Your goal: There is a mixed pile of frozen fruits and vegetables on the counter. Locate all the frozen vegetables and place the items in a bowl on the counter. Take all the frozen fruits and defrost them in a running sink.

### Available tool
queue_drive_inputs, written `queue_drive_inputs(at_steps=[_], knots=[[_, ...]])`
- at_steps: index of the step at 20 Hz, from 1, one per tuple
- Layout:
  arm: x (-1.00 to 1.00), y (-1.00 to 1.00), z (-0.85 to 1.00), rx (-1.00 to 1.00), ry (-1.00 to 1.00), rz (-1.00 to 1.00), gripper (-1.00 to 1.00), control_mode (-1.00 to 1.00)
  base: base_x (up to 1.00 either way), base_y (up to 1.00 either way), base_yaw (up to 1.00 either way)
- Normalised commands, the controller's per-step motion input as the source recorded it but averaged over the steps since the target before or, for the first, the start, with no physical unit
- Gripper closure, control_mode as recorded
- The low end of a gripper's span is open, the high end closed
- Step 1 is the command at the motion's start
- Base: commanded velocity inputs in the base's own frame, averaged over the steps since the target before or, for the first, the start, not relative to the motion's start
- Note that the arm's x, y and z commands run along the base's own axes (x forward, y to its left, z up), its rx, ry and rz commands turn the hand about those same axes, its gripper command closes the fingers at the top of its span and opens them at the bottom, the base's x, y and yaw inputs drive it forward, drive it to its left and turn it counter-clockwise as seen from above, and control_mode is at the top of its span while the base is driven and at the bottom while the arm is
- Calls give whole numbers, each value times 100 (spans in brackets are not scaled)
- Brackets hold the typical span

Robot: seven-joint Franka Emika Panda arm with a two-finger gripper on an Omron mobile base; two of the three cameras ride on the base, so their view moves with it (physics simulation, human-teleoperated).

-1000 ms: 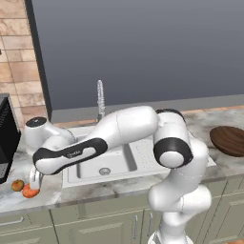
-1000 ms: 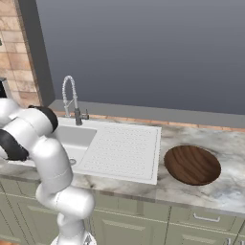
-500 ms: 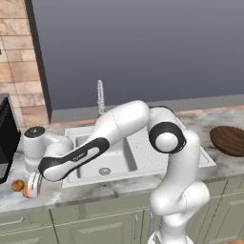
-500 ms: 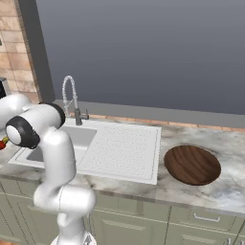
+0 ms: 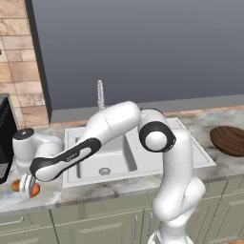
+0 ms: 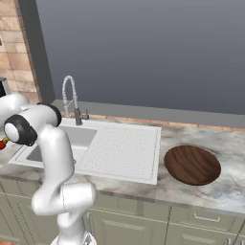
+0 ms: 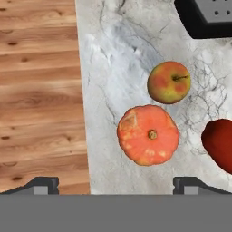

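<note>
Two dark fingertips (image 7: 43,185) of our gripper (image 7: 115,185) stand spread wide apart at the bottom of the hand view, with nothing between them. Just above the gap between them lies the round orange-red, tomato-like ball with a small brown stem scar (image 7: 148,135), resting on the pale grey-white marbled stone counter (image 7: 108,68). Close beyond it, not quite touching, sits the small round orange-yellow fruit with a red blush and a short stem (image 7: 168,82). Beside the ball, at the right edge of that view, we see part of a bright red lumpy piece (image 7: 219,142), cut off by the frame. A dark boxy object (image 7: 204,16) fills the upper right corner of the hand view, and brown wooden floor planks (image 7: 38,90) run past the counter's edge.

From the left base view, our gripper (image 5: 26,183) hangs low over the far left end of the counter (image 5: 86,188), right at the orange-red ball (image 5: 34,189), which it partly hides. Our white arm reaches across the front of the white rectangular sink with its deep basin (image 5: 106,159) and tall chrome spring-coil faucet (image 5: 100,94). Well away to the right, the shallow, wide, dark brown wooden bowl (image 5: 229,139) rests on the counter. From the right base view, the bowl (image 6: 192,164) lies just beside the sink's dotted drainboard (image 6: 123,148).
</note>
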Motion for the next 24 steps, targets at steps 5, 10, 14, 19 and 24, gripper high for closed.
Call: queue_drive_inputs(at_steps=[5,10,14,19,24], knots=[[14,1,-21,-1,0,0,-100,-100,0,0,0],[17,0,-24,-1,0,0,-100,-100,0,0,0],[17,1,-16,0,0,0,-100,-100,0,0,0],[15,6,-15,0,0,0,-100,-100,0,0,0],[7,18,-18,0,0,0,-100,-100,0,0,0]])
